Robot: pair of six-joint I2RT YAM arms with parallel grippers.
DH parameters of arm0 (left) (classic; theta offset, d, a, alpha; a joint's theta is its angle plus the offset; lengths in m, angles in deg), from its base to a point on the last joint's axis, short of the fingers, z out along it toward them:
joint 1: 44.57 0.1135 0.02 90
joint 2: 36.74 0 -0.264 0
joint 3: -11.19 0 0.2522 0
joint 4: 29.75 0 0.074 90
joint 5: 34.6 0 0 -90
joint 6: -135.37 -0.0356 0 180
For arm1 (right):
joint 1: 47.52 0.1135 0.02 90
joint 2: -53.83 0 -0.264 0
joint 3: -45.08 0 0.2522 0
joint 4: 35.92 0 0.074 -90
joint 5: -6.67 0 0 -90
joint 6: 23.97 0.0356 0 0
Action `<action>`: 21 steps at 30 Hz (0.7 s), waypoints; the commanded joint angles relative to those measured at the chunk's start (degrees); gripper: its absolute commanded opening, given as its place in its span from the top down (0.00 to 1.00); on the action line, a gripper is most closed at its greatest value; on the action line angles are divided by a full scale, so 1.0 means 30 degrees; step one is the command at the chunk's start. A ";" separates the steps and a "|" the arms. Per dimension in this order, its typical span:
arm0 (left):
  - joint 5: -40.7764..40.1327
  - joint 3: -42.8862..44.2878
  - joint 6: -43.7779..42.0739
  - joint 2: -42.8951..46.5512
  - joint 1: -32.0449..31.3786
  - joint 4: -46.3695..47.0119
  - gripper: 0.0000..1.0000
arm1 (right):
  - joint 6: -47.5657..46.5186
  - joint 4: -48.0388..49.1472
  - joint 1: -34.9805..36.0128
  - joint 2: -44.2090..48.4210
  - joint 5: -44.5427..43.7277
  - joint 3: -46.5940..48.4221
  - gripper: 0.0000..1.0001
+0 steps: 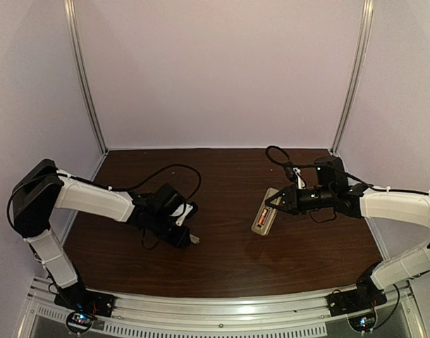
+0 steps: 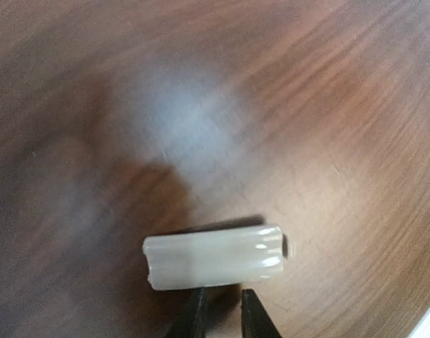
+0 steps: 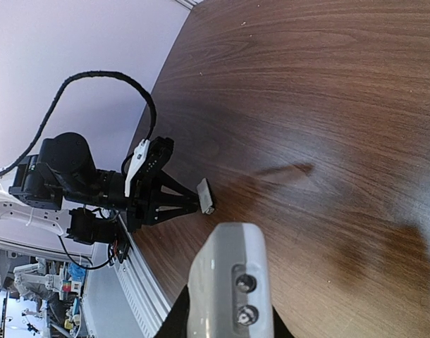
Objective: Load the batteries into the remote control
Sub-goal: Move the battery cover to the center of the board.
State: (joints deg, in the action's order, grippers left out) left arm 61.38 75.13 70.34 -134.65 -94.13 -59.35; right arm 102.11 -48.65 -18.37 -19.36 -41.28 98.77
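Remote control (image 3: 225, 282) gripped by right fingers (image 1: 280, 201), batteries (image 1: 263, 214) up; my left fingers (image 2: 196, 315) reach for the cover (image 2: 215, 257), I think to close it.

**Left wrist view.** The left gripper (image 2: 220, 299) appears at the lower edge. Its two black fingers (image 2: 194, 320) stand close together with only a narrow gap between them, and their tips are just by the near long edge of a small pale grey battery cover (image 2: 215, 257). The cover lies crosswise to the fingers. Its visible face is gently curved and glossy, with a small tab (image 2: 291, 248) at the right end. Behind it, the dark wood-grain table (image 2: 356, 105) carries the cover's shadow and a diffuse pale glare (image 2: 176, 116).
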 commanded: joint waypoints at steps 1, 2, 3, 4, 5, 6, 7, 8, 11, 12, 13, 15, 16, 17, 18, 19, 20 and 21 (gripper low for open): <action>-0.0750 0.0288 -0.1014 -0.1976 0.1128 -0.0613 0.79 | -0.0208 0.0379 -0.0135 0.0029 0.0256 0.0431 1.00; -0.0578 0.0560 -0.1247 -0.2192 0.1314 -0.0409 0.77 | -0.0257 0.0334 -0.0135 0.0022 0.0254 0.0458 1.00; -0.0472 0.0872 -0.1437 -0.2487 0.1494 -0.0230 0.75 | -0.0300 0.0343 -0.0135 -0.0019 0.0279 0.0462 1.00; -0.0140 0.1160 -0.1589 -0.2681 0.1661 0.0020 0.72 | -0.0305 0.0370 -0.0161 -0.0050 0.0271 0.0444 1.00; 0.0312 0.1416 -0.1831 -0.2870 0.1739 0.0318 0.70 | -0.0306 0.0384 -0.0164 -0.0094 0.0282 0.0434 1.00; 0.0610 0.1708 -0.1939 -0.3099 0.1778 0.0517 0.67 | -0.0314 0.0386 -0.0165 -0.0118 0.0308 0.0440 1.00; 0.1098 0.2056 -0.2025 -0.3376 0.1783 0.0607 0.63 | -0.0333 0.0401 -0.0190 -0.0147 0.0286 0.0434 1.00; 0.1708 0.2374 -0.2113 -0.3620 0.1802 0.0871 0.60 | -0.0331 0.0388 -0.0215 -0.0154 0.0298 0.0433 1.00; 0.3655 0.3058 -0.2041 -0.4274 0.1784 0.1700 0.55 | -0.0343 0.0388 -0.0307 -0.0248 0.0371 0.0462 1.00; 0.4265 0.3246 -0.1990 -0.4468 0.1762 0.1905 0.54 | -0.0377 0.0387 -0.0318 -0.0265 0.0396 0.0462 1.00; 0.4814 0.3416 -0.1969 -0.4617 0.1708 0.2085 0.54 | -0.0392 0.0386 -0.0371 -0.0319 0.0414 0.0462 1.00; 0.5450 0.3874 -0.2017 -0.4911 0.1452 0.2194 0.53 | -0.0423 0.0410 -0.0399 -0.0345 0.0444 0.0462 1.00; 0.5599 0.4124 -0.2046 -0.5020 0.1263 0.2102 0.53 | -0.0423 0.0437 -0.0414 -0.0358 0.0472 0.0462 1.00; 0.5665 0.4266 -0.2053 -0.5026 0.1129 0.2106 0.53 | -0.0423 0.0466 -0.0426 -0.0374 0.0486 0.0462 1.00; 0.5520 0.4353 -0.1908 -0.4895 0.1065 0.2116 0.52 | -0.0401 0.0488 -0.0428 -0.0409 0.0513 0.0462 1.00; 0.5201 0.4367 -0.1717 -0.4677 0.1053 0.2093 0.52 | -0.0377 0.0538 -0.0428 -0.0433 0.0568 0.0462 1.00; 0.4565 0.4347 -0.1478 -0.4239 0.1094 0.1954 0.51 | -0.0341 0.0574 -0.0428 -0.0442 0.0623 0.0440 1.00; 0.3676 0.4326 -0.1136 -0.3852 0.1185 0.1695 0.49 | -0.0296 0.0630 -0.0428 -0.0425 0.0633 0.0419 1.00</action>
State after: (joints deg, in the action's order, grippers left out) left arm 74.86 88.13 64.96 -147.72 -90.17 -50.98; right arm 101.76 -48.60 -19.29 -20.30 -40.63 98.77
